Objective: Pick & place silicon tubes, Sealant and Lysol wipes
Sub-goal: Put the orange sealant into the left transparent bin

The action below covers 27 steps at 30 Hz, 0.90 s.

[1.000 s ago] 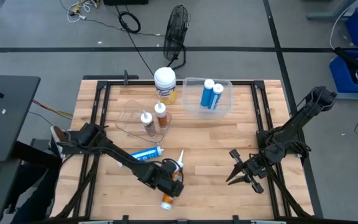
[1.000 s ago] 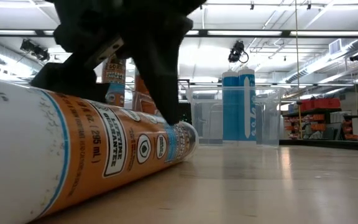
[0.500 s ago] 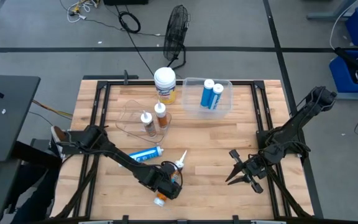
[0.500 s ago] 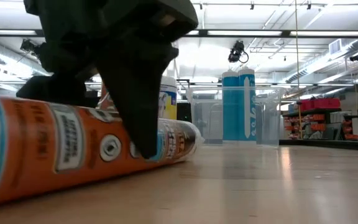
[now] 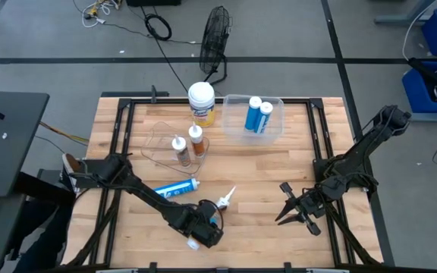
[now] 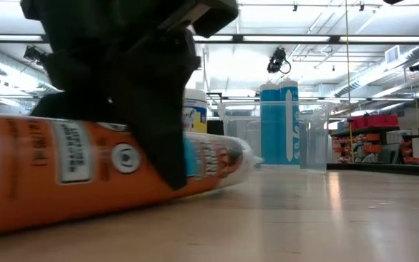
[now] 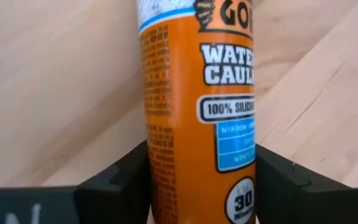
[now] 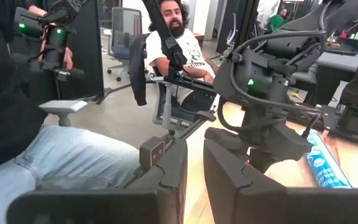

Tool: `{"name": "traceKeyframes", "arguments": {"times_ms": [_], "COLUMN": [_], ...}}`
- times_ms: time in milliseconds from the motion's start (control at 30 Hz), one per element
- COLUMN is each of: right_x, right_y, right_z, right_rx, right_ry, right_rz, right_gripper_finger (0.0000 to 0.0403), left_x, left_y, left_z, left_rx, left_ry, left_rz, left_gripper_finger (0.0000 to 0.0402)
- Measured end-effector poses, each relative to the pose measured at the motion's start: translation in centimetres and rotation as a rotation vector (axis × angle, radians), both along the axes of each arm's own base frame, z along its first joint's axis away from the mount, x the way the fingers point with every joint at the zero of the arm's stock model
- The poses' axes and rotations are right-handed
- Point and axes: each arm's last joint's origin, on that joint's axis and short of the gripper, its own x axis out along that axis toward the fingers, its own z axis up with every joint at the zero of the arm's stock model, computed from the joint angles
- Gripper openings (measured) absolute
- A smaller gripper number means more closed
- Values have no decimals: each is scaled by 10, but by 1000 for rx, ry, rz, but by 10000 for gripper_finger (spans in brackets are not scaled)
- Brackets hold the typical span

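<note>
Your left gripper point(image 7: 201, 180) straddles the lying orange caulk cartridge point(image 7: 197, 93), fingers point(image 7: 120, 183) touching both sides. Close firmly on the barrel's middle before lifting it level.

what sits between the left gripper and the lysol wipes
In the high view, a blue tube lying flat, then two upright orange tubes, sit between the left gripper and the wipes.

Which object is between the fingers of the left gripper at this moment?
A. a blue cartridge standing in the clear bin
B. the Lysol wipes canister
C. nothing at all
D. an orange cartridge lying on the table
D: in the left wrist view the orange cartridge lies on the wooden table between the two dark fingers of the left gripper, which touch it on both sides.
</note>
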Motion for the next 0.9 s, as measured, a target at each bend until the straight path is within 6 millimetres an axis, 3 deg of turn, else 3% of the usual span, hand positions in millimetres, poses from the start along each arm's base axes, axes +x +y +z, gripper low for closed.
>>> {"name": "traceKeyframes", "arguments": {"times_ms": [400, 633, 900], "right_x": [3, 3, 4], "right_y": [-7, -8, -17], "right_z": [-6, -8, 9], "right_rx": [108, 150, 208], "right_ry": [113, 154, 251], "right_rz": [-252, -279, -446], "right_gripper_finger": [55, 55, 74], "left_x": [16, 20, 17], "left_y": [-5, -8, -17], "left_z": [10, 16, 24], "left_rx": [198, 339, 569], "left_ry": [-249, -344, -428], "left_rz": [-82, -124, -127], "left_gripper_finger": [211, 211, 211]}}
